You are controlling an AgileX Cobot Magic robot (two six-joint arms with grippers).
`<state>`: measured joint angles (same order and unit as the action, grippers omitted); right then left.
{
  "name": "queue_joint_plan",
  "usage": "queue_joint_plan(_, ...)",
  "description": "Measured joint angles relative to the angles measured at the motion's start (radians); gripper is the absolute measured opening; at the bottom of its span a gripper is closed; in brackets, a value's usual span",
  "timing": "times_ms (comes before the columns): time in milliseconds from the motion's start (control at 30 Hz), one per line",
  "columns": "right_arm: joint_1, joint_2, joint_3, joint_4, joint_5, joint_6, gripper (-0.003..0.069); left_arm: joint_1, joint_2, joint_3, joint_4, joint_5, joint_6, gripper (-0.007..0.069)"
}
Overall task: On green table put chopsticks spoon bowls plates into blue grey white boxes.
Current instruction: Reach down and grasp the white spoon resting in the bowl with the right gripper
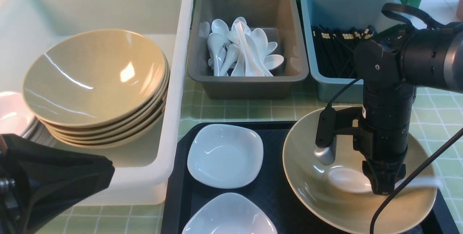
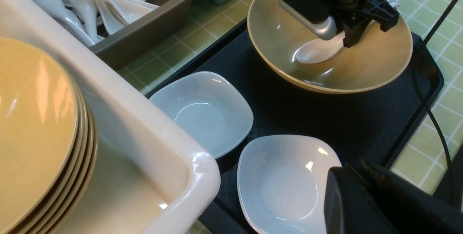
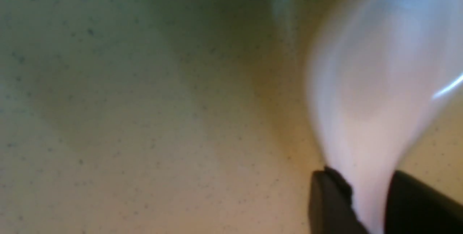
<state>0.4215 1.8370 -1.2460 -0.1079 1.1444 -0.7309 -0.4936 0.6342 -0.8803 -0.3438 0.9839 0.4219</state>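
Where the tan bowl (image 1: 314, 190) dips to its middle, the white spoon (image 1: 345, 179) lies with its scoop toward the robot's left and its handle running off to the right. The right pincer (image 1: 383, 188) comes straight down into the bowl. Its two black fingers are clamped on the spoon's handle just behind the scoop. In the right wrist view the white handle fills the gap between them, though that picture is blurred.

The bowl sits on the right part of the black tray (image 1: 275, 198). On the tray's left part lie two white plates (image 1: 225, 155), one nearer the robot than the other, just beside each other and empty. The tray rests on the green checked bench (image 1: 235, 111).

Just to the left of the tray stands the big white box (image 1: 177, 82). It holds stacked bowls (image 1: 94, 82) of the same tan, with a pile of white dishes (image 1: 12, 116) at the stack's left side. Beyond the tray stands the grey box (image 1: 249, 82), which holds a heap of white spoons (image 1: 242, 51). To its right stands the blue box (image 1: 332, 89), with black chopsticks (image 1: 332, 53) lying inside.

The left pincer (image 1: 90, 172) hangs at the near left, in front of the white box, with its jaws closed together.
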Motion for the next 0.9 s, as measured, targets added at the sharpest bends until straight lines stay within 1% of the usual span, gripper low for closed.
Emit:
queue_joint_plan(367,0.000,-0.028,-0.005,-0.001,0.007,0.000,0.0165,0.000,0.000,0.000,0.000,0.010,0.000,-0.0001)
queue_joint_plan(467,0.000,-0.044,-0.037,-0.002,0.023,0.000,0.0162,0.000,0.000,0.000,0.000,0.013,0.000,-0.0001)
queue_joint_plan(567,-0.009,-0.063,-0.113,0.008,0.024,-0.001,0.0160,0.000,0.000,0.000,0.000,0.014,0.000,-0.0001)
queue_joint_plan(700,-0.044,-0.073,-0.205,0.078,0.024,-0.001,0.0158,0.000,0.000,0.000,0.000,0.015,0.000,-0.0001)
queue_joint_plan(767,-0.080,-0.077,-0.260,0.153,0.024,-0.001,0.0151,0.000,0.000,0.000,0.000,0.016,0.000,-0.0001)
queue_joint_plan(800,-0.084,-0.078,-0.268,0.165,0.024,-0.001,0.0149,0.000,0.000,0.000,0.000,0.017,0.000,-0.0001)
queue_joint_plan(833,-0.102,-0.082,-0.303,0.229,0.024,-0.001,0.0102,0.000,0.000,0.000,-0.001,0.018,0.000,-0.0001)
queue_joint_plan(867,-0.107,-0.083,-0.322,0.253,0.023,-0.001,0.0076,0.000,0.000,0.000,-0.002,0.018,0.000,-0.0001)
queue_joint_plan(900,-0.111,-0.083,-0.330,0.265,0.022,0.002,0.0065,0.000,0.000,0.000,-0.003,0.018,0.000,-0.0001)
